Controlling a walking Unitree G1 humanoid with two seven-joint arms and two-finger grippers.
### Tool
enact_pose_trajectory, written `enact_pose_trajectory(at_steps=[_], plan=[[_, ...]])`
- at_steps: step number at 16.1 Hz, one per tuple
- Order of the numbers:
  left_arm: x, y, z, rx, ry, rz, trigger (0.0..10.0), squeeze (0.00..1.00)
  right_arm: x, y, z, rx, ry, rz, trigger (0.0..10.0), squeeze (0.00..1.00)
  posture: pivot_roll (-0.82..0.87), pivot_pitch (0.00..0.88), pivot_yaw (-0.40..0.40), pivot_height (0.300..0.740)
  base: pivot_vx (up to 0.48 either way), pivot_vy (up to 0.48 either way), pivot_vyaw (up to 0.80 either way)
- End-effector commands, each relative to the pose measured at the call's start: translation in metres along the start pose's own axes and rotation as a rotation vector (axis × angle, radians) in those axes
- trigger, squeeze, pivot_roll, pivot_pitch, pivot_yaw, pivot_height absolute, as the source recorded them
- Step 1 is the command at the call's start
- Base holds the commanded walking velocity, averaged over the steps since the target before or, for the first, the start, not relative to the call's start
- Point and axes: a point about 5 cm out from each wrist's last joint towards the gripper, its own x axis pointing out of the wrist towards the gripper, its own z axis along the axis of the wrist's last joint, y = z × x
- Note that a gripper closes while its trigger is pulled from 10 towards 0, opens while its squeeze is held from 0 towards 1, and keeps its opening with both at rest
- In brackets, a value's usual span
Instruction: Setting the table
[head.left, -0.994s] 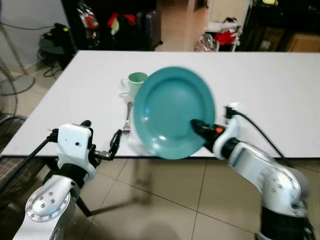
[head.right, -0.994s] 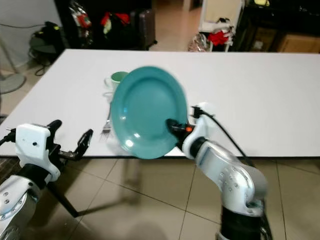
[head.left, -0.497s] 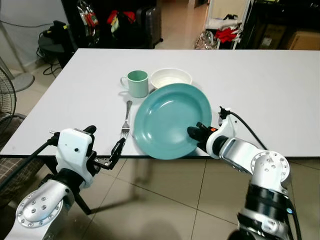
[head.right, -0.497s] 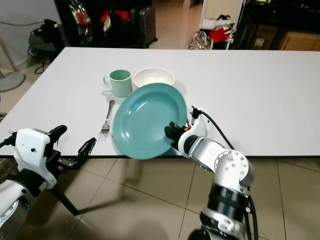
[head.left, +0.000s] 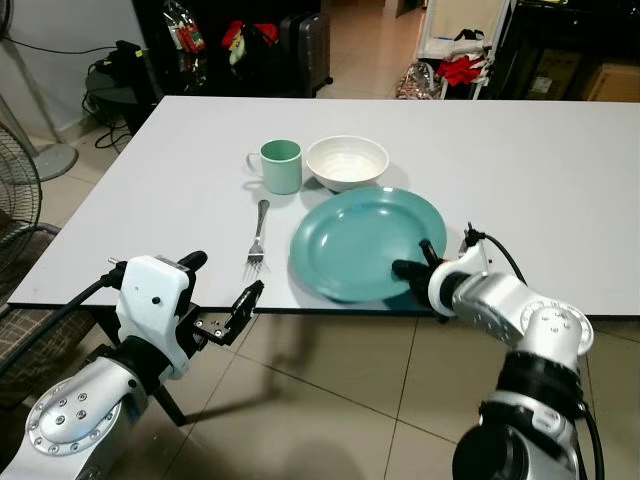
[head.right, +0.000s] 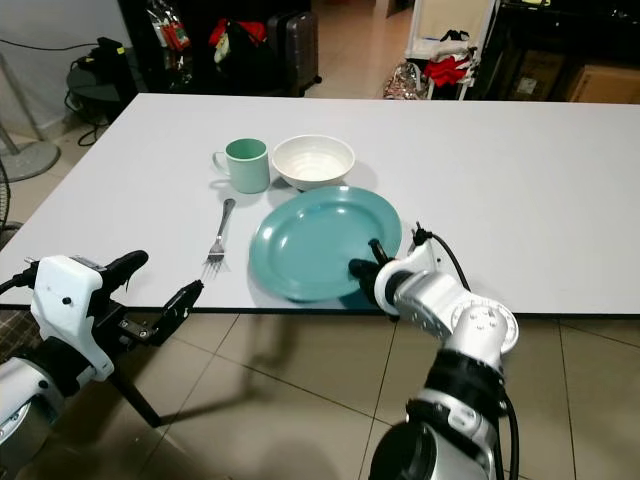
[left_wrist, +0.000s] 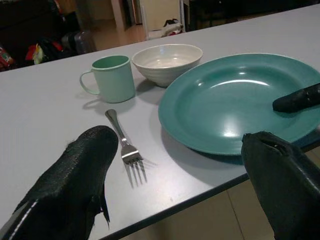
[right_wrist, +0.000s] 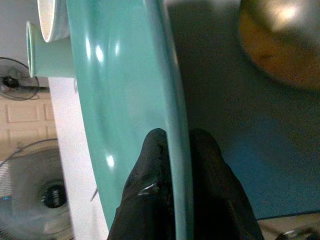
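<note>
A teal plate (head.left: 365, 241) is held at a slight tilt just above the white table (head.left: 520, 170) near its front edge. My right gripper (head.left: 418, 266) is shut on the plate's near rim, one finger above and one below, as the right wrist view shows with the fingers (right_wrist: 150, 165) pinching the rim (right_wrist: 177, 130). A fork (head.left: 257, 233) lies left of the plate, tines toward me. Behind them stand a mint green mug (head.left: 279, 166) and a white bowl (head.left: 347, 162). My left gripper (head.left: 222, 312) hangs open near the table's front edge, left of the fork.
A floor fan (head.left: 25, 190) stands to the left of the table. Bags and dark furniture (head.left: 240, 45) line the room behind the table. The right half of the table top is bare. Tiled floor (head.left: 340, 400) lies in front.
My right gripper has lowered the teal plate from upright and raised to a slight tilt just above the table beside the fork. The bowl behind it has come into sight.
</note>
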Motion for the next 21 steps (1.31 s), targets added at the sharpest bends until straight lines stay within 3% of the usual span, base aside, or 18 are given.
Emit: enact_pose_trajectory(at_steps=[1, 7, 8, 10, 11, 17, 21], plan=[[-0.002, 0.001, 0.005, 0.016, -0.007, -0.002, 10.0, 0.0, 0.013, 0.041, -0.021, 0.049, 0.084, 0.134, 10.0, 0.0, 0.06, 0.001, 0.029, 0.74, 0.0, 0.0, 0.0], [-0.003, 0.0, 0.006, 0.018, -0.002, -0.01, 10.0, 0.0, 0.03, 0.053, -0.027, 0.12, 0.17, 0.146, 10.0, 0.03, 0.07, 0.007, 0.026, 0.74, 0.0, 0.0, 0.0], [-0.003, 0.0, 0.007, 0.019, -0.001, -0.009, 10.0, 0.0, 0.033, 0.056, -0.027, 0.112, 0.179, 0.147, 10.0, 0.53, 0.07, 0.007, 0.023, 0.74, 0.0, 0.0, 0.0], [-0.003, 0.001, 0.007, 0.026, 0.001, -0.004, 10.0, 0.0, 0.035, 0.058, -0.027, 0.112, 0.178, 0.147, 10.0, 0.95, 0.07, 0.005, 0.02, 0.74, 0.0, 0.0, 0.0], [-0.003, 0.002, 0.007, 0.028, 0.001, -0.001, 10.0, 0.0, 0.036, 0.059, -0.027, 0.113, 0.174, 0.152, 10.0, 1.0, 0.07, 0.004, 0.02, 0.74, 0.0, 0.0, 0.0], [-0.002, 0.003, 0.008, 0.028, 0.0, 0.001, 10.0, 0.0, 0.032, 0.051, -0.024, 0.083, 0.134, 0.148, 10.0, 1.0, 0.07, 0.0, 0.031, 0.74, 0.0, 0.0, 0.0], [0.003, 0.001, 0.007, 0.019, -0.002, -0.018, 10.0, 0.0, 0.02, 0.032, -0.021, 0.091, 0.101, 0.139, 10.0, 1.0, 0.05, 0.0, 0.055, 0.74, 0.0, 0.0, 0.0]])
